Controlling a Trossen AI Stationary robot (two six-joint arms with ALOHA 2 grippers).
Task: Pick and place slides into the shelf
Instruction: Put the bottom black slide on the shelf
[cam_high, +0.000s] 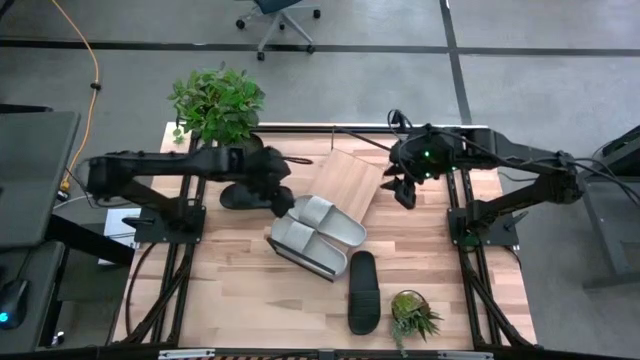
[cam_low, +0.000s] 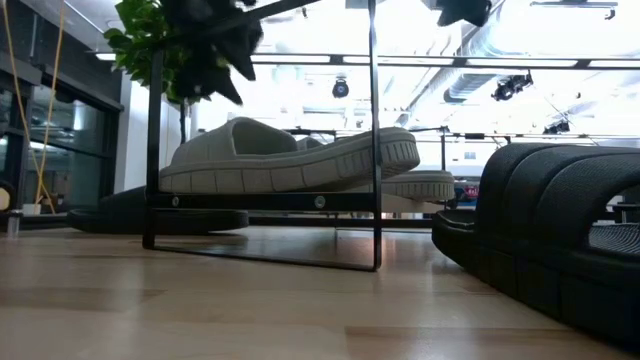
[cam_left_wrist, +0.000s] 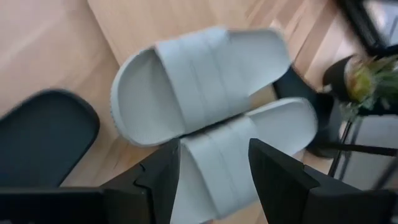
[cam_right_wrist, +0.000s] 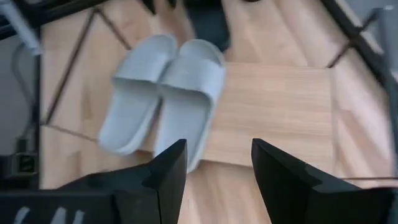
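Observation:
Two pale grey-green slides (cam_high: 318, 235) lie side by side, soles down, on the near end of the light-wood shelf (cam_high: 352, 178), which stands slantwise mid-table on its dark wire frame (cam_low: 375, 150). One black slide (cam_high: 362, 292) lies on the table near the shelf. The other black slide (cam_high: 238, 196) lies partly under my left arm. My left gripper (cam_high: 284, 206) hovers open just above the pale slides (cam_left_wrist: 205, 93), its fingers (cam_left_wrist: 160, 180) clear of them. My right gripper (cam_high: 405, 190) hangs open above the table beside the shelf's bare far end (cam_right_wrist: 280, 99).
A large potted plant (cam_high: 216, 102) stands at the table's far left. A small potted plant (cam_high: 412, 315) sits at the near edge beside the black slide. In the low view the near black slide (cam_low: 560, 240) fills the right side. Bare tabletop (cam_high: 230, 285) lies near left.

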